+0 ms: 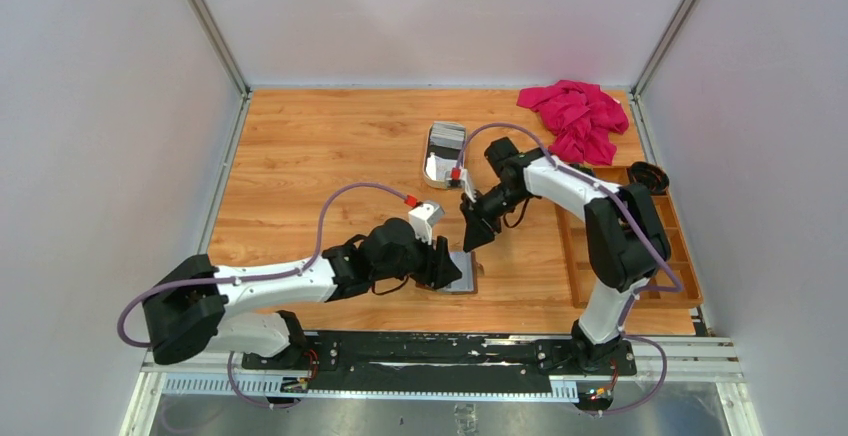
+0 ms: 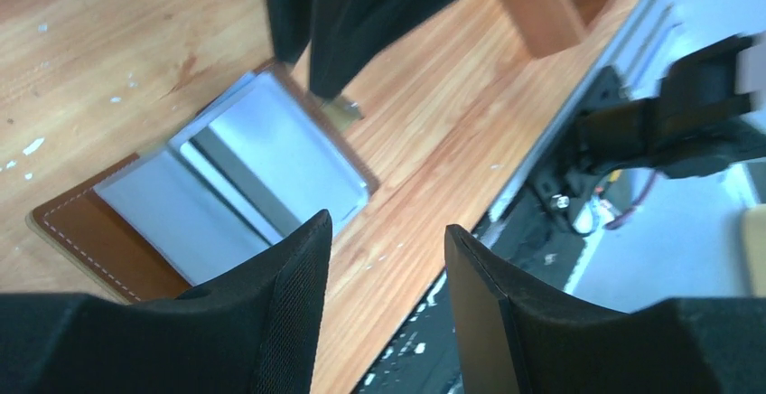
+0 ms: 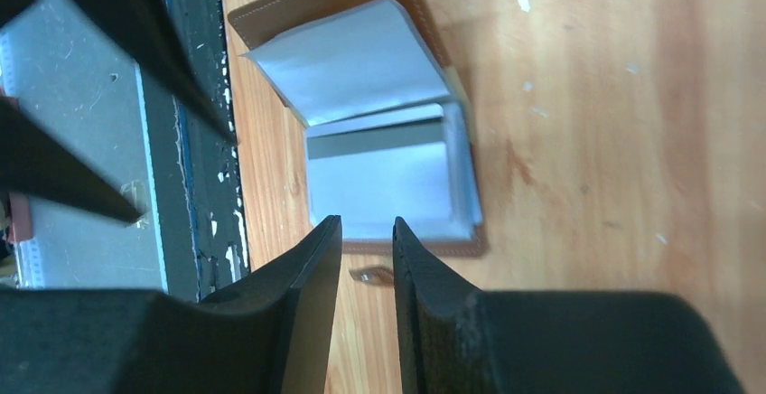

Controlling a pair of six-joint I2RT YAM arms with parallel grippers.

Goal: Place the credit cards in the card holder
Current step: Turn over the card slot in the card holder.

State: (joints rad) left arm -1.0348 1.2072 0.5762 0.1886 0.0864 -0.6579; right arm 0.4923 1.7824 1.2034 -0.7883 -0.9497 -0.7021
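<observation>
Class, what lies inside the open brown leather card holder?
The brown leather card holder shows pale grey pockets and one grey card with a dark stripe; any cards beneath are covered.

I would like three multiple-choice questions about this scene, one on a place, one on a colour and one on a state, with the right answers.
1. Where does the card holder lie?
A) on a chair
B) flat on the table
C) in a drawer

2. What colour is the crumpled cloth?
A) green
B) blue
C) pink

3. In what state is the card holder?
A) snapped shut
B) lying open
C) rolled up

Answers:
1 B, wood grain surrounds it in both wrist views.
2 C, it shows pink at the far right corner.
3 B, its grey inner pockets face up.
</observation>
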